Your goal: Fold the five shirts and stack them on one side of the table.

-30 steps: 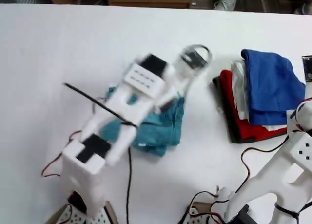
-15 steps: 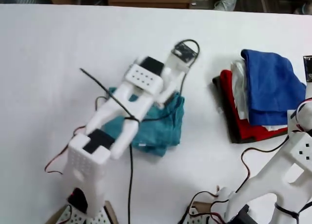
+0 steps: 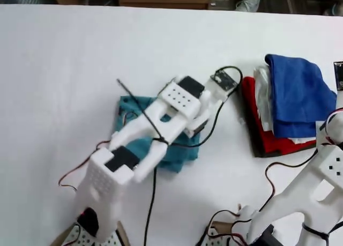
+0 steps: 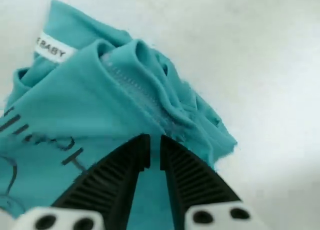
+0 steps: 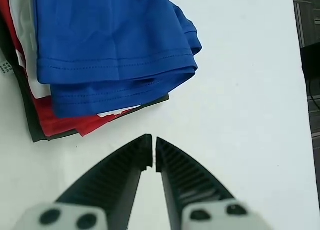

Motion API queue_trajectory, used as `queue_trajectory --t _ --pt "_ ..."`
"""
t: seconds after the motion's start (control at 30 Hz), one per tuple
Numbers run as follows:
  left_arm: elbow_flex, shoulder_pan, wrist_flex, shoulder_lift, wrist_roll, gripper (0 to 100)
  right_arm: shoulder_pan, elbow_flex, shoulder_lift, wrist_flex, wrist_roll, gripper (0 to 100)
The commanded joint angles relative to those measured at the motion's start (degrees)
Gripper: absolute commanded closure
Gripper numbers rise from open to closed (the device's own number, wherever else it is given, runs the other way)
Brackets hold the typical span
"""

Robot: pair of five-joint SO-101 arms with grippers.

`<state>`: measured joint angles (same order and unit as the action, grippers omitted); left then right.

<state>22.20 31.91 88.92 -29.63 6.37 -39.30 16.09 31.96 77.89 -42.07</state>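
- Beside the stack (image 3: pixel 284 106), the teal shirt (image 3: pixel 179 152) lies bunched, fifth and unstacked.
- Left gripper (image 4: pixel 155 140) hangs above it, jaws pressed together, as are right gripper's (image 5: pixel 154 142).
- Next, probably: open, pinch a hem.

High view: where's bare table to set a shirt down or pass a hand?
Free: the table left of the teal shirt, and its far strip beyond that shirt and the stack. Crowded: the gap between teal shirt and stack, crossed by the left arm; the near edge holds wires and the right arm.
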Motion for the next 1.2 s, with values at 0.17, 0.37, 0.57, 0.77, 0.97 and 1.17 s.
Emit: queue_trajectory --t 0.17,0.37,0.57,0.77,0.97,1.17 --pt "-0.22 -3.60 13.10 9.05 6.07 93 -0.40 -0.26 1.54 -0.40 0.00 97.5" --pt "-12.97 -1.67 6.33 9.93 8.09 93 -0.31 -0.26 1.63 -0.40 0.00 97.5" --pt "-21.58 -0.53 1.05 10.11 8.35 93 -0.40 -0.26 1.71 -0.40 0.00 97.5" --pt "-21.76 4.84 4.04 11.08 8.09 93 -0.31 -0.26 1.27 -0.66 0.00 97.5" --pt "-21.76 2.73 2.64 18.99 8.35 93 -0.04 -0.26 1.27 -0.48 0.09 97.5" --pt "-21.76 -7.56 2.46 25.93 8.44 93 0.48 1.67 1.27 -1.10 0.18 97.5"
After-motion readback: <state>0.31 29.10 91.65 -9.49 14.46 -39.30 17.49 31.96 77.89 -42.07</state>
